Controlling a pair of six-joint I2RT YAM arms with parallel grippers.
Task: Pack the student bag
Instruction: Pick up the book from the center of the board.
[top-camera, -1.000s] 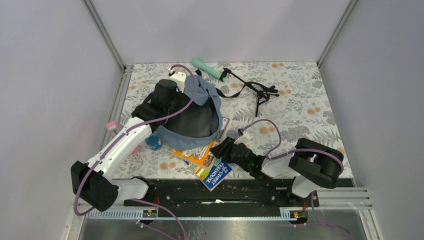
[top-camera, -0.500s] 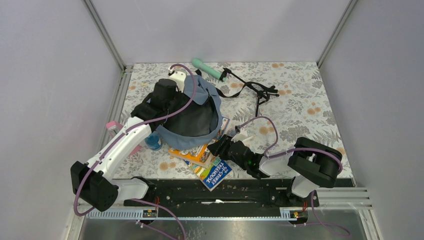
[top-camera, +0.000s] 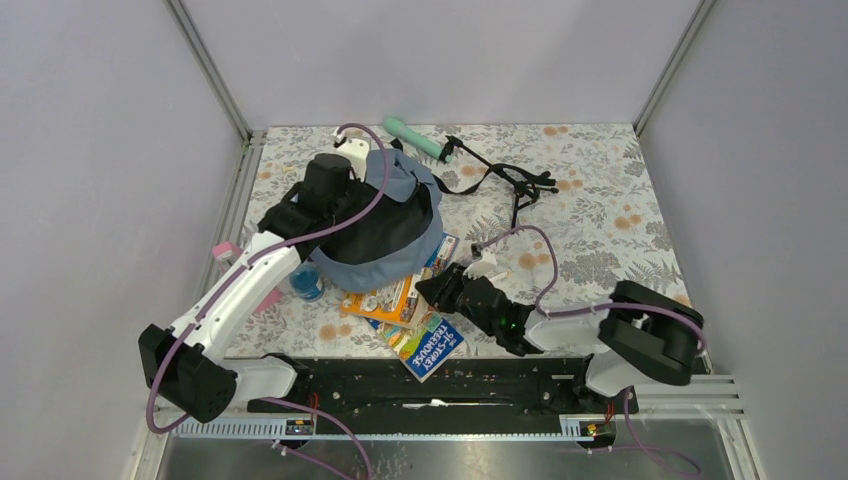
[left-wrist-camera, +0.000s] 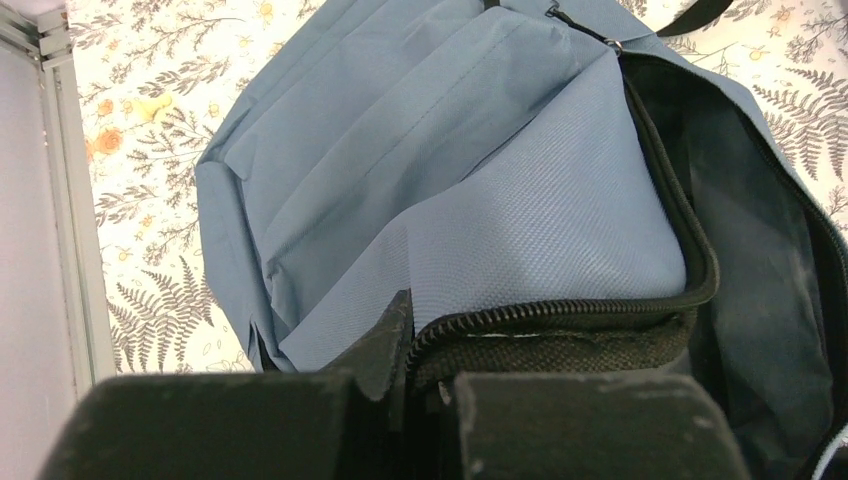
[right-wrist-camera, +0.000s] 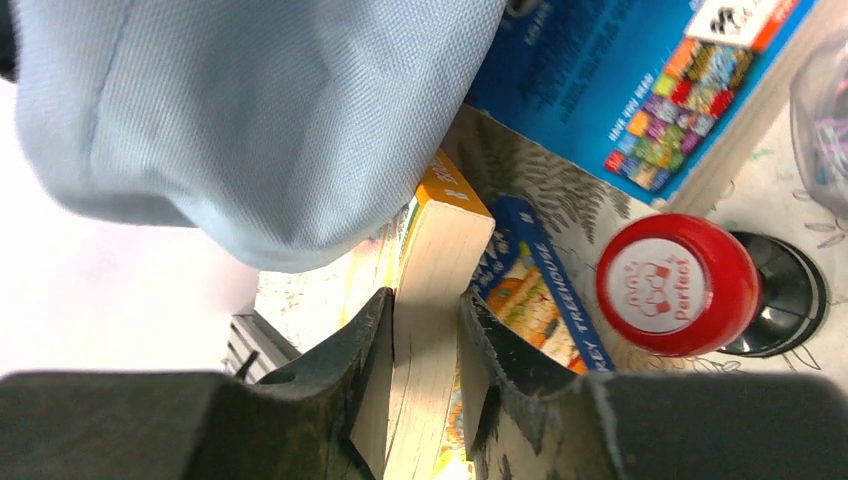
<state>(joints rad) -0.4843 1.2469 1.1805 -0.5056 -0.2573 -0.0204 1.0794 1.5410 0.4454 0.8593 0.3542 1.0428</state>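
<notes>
Fabric: student bag (top-camera: 385, 225), by the left edge of the tabletop (top-camera: 600, 200), seems soft, floppy; I'd hold its zipper rim (left-wrist-camera: 560, 310)
Left hand (left-wrist-camera: 425, 372): clamped on that rim
Right hand (right-wrist-camera: 425, 335): pinching the orange book (right-wrist-camera: 430, 290)

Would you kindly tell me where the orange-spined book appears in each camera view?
Top external: orange-spined book lower centre, by the right hand.
Left wrist: not in it.
Right wrist: bottom centre, between the fingers.
Shared landmark: the student bag.
</notes>
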